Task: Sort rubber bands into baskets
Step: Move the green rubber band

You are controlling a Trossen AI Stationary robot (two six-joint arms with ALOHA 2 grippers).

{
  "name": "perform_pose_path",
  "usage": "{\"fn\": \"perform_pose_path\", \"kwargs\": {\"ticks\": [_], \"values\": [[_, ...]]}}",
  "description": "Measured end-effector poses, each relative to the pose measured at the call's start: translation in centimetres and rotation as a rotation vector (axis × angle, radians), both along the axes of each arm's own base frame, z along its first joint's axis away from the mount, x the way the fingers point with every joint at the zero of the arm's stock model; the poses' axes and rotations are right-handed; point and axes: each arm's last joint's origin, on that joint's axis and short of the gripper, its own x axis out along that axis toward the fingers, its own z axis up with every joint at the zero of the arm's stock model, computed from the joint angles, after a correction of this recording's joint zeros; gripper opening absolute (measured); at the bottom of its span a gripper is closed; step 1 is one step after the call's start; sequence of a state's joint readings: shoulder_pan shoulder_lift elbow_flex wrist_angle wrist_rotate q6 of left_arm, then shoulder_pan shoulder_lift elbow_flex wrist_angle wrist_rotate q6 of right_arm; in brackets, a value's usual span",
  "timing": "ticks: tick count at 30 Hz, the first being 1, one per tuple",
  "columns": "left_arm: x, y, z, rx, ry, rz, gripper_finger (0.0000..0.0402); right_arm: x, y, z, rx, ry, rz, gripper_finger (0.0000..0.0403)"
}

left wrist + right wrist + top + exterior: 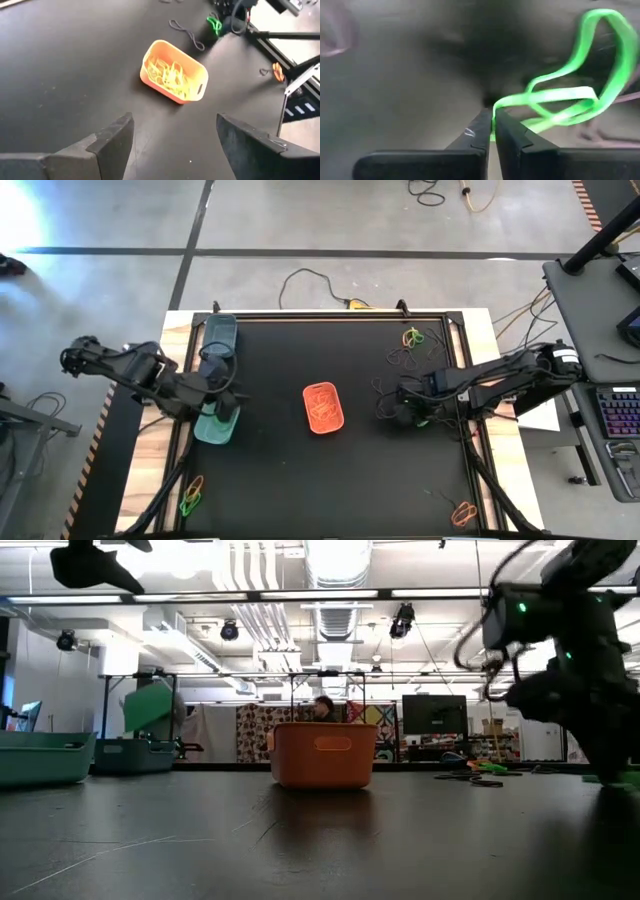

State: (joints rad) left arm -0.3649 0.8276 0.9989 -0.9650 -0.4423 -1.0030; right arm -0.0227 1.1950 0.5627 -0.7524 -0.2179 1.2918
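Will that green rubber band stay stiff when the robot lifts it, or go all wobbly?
Probably wobbly: the green rubber band already curls in loose, twisted loops, pinched in the right pincer. It looks very thin, so likely very light. Held only at one edge between the shut fingertips, it might slip or spring free.

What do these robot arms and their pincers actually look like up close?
Both arms are dark, jointed and slim, with black cables looping along them. The left gripper ends in two broad, flat, dark grey jaws; the right gripper has matching dark, wedge-shaped ones. A small green light glows on the right arm.
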Motion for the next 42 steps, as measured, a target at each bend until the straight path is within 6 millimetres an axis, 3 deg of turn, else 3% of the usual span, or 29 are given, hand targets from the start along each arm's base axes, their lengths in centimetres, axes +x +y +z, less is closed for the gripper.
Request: {"fn": "perform_pose_path", "kwargs": {"ticks": [8, 12, 15, 24, 29, 35, 39, 42], "values": [[-1.0, 0.7, 0.6, 0.096, -0.059, 0.041, 0.0266, 4.5, -0.7, 5.6, -0.104, -0.231, 0.069, 0.0011], [-0.9, 1.0, 1.0, 0.125, -0.100, 0.052, 0.0266, 7.0, -2.6, 7.5, -0.196, -0.325, 0.139, 0.0011], [-0.6, 1.3, 1.2, 0.148, -0.136, 0.089, 0.0266, 9.4, -5.0, 8.0, -0.265, -0.400, 0.198, 0.0011], [1.1, 3.3, -0.4, 0.166, -0.126, 0.215, 0.0266, 19.2, -12.8, 5.1, -0.458, -0.547, 0.332, 0.0011], [2.2, 4.5, -2.8, 0.132, -0.132, 0.225, 0.0266, 22.7, -15.5, 2.7, -0.464, -0.534, 0.410, 0.0011], [3.8, 5.2, -7.3, 0.217, -0.087, 0.170, 0.0266, 24.4, -16.0, 1.7, -0.420, -0.530, 0.511, 0.0035], [4.7, 5.6, -9.3, 0.242, -0.107, 0.125, 0.0266, 24.2, -15.8, 2.0, -0.399, -0.544, 0.575, 0.0099], [5.1, 6.3, -10.5, 0.231, -0.090, 0.131, 0.0266, 23.9, -15.8, 3.3, -0.434, -0.563, 0.606, 0.0154]]}}
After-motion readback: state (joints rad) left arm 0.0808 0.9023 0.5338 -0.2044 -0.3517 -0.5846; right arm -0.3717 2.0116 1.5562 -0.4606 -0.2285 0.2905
